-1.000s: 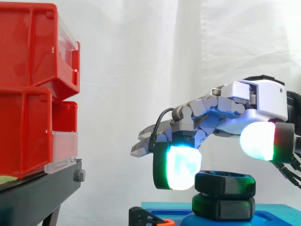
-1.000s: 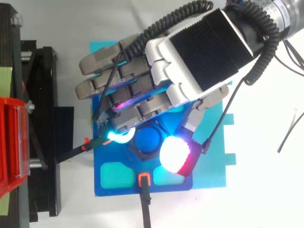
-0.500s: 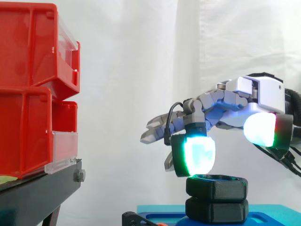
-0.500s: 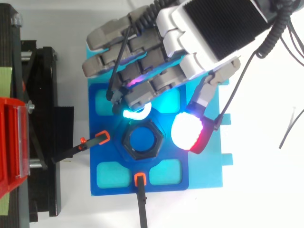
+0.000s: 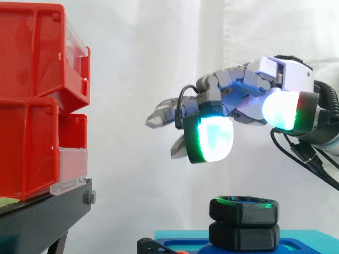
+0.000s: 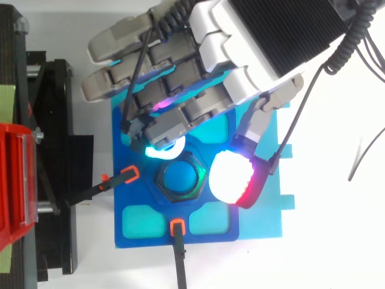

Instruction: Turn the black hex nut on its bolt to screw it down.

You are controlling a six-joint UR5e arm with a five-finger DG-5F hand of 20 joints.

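The black hex nut (image 5: pixel 243 209) (image 6: pixel 180 179) sits on its blue bolt, just above a second black hex piece (image 5: pixel 243 235) at the base. Both stand on a blue fixture plate (image 6: pixel 264 198). My hand (image 5: pixel 249 95) (image 6: pixel 198 72) hovers well above the nut, touching nothing. Its fingers are loosely bent and spread, with nothing between them. One glowing green-white pad (image 5: pixel 212 138) hangs over the nut's left side, and the thumb pad (image 5: pixel 283 110) (image 6: pixel 231 177) glows white and red over its right side.
Red bins (image 5: pixel 37 100) stand stacked on a black stand (image 5: pixel 42 217) at the left. Two black clamps with orange tips (image 6: pixel 129 174) (image 6: pixel 177 227) hold the blue plate. A white curtain hangs behind. Thin dark cables (image 6: pixel 367 159) lie at the right.
My hand rose from beside the nut to well above it. The nut stays in place on the bolt.
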